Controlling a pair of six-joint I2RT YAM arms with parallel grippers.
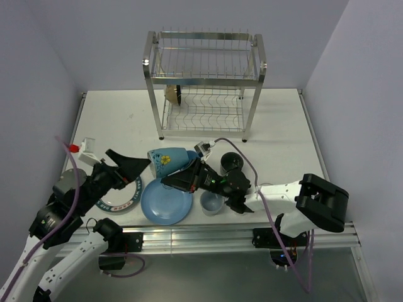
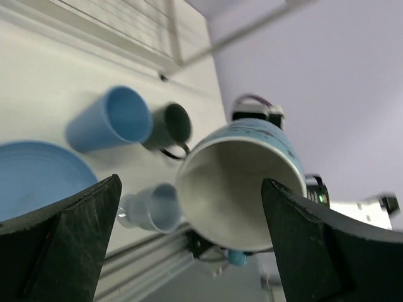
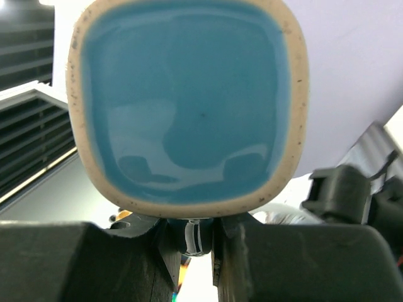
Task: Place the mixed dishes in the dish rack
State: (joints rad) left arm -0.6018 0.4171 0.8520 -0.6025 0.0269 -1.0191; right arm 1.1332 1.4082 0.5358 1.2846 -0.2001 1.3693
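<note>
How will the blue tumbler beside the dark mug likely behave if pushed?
The blue tumbler stands tall on a base narrower than its mouth, so a high push would probably tip it. Once down, its round tapered wall would likely roll in a curve. The dark mug close by may stop it.

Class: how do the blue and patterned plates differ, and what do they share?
The blue plate is plain blue; the patterned plate is white with a decorated rim. The blue plate shows almost whole; the patterned plate is partly hidden under the left end effector. Both lie flat on the table.
</note>
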